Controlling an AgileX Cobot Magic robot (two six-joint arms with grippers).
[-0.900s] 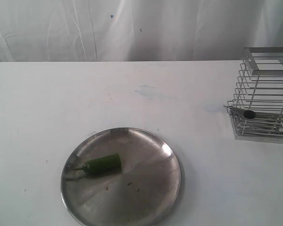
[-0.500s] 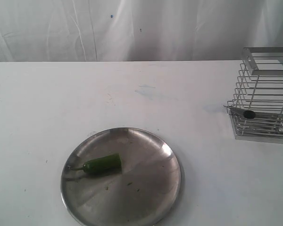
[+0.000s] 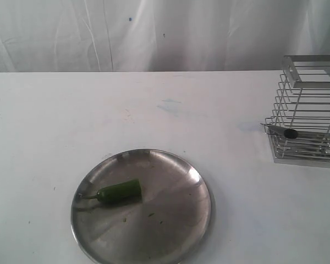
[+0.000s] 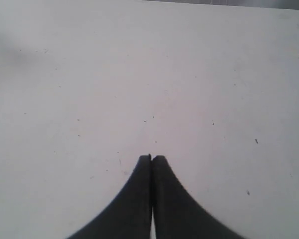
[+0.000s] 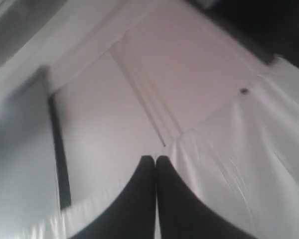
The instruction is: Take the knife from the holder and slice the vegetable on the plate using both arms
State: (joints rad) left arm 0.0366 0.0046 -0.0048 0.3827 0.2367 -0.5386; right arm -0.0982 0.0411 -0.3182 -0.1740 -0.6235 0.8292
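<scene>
— Where the white table point(image 3: 154, 110) fills the exterior view, what is found on it, taken from largest to smallest?

— A round, shiny steel plate point(image 3: 170, 220) is set near the front edge, left of centre, its shallow rim catching a highlight on the right side. The holder point(image 3: 307, 107), a boxy silver wire rack with a flat steel rim on top, is stood at the far right, well apart from the plate and partly cut off by the frame edge.

— And the knife?

— A slim grey piece with a dark round end point(image 3: 286, 132) is seen low in the rack, lying roughly level and poking out of its left side; it may be the knife, though it is too small for that to be settled.

— How is the vegetable laid?

— The vegetable point(image 3: 119, 191) is rested on the left half of the plate. Its long axis is run almost left to right, tilted slightly, with the thin curved stem pointed at the plate's left rim and the flat-cut end turned toward the middle. A dark green, glossy skin is shown.

— The grippers?

— Neither arm is shown in the exterior view. The left gripper point(image 4: 152, 158) is seen over bare table with its black fingers pressed together and nothing held. The right gripper point(image 5: 155, 158) is likewise closed on nothing, aimed at white sheeting and a pale surface.
</scene>
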